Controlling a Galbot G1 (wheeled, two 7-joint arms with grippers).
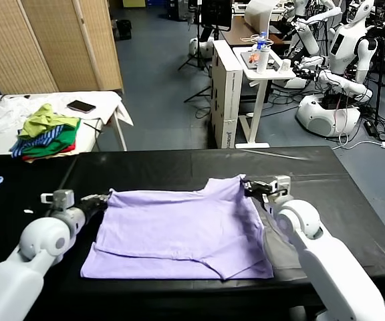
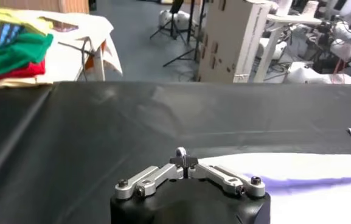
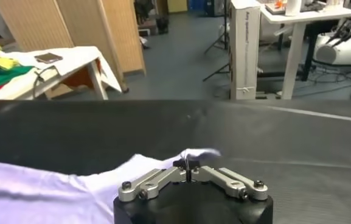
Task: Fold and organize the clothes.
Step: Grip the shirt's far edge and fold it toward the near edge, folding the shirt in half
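T-shirt [image 1: 179, 231] lies mid-worktop [image 1: 353, 194], far edge held up. Left end effector [image 1: 102, 198] closed, pinching its 9 o'clock far corner; right end effector [image 1: 251, 188] closed, pinching the 2 o'clock corner. Thin, limp fabric, probably light; best held at corners.

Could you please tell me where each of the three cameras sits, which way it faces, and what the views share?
Head view: high on the robot, looking down at the black table; both arms show, each tool at a far corner of the T-shirt.
Left wrist view: behind the left tool, shut on the T-shirt's edge, facing across the table.
Right wrist view: behind the right tool, shut likewise.
Shared: T-shirt, garment pile.
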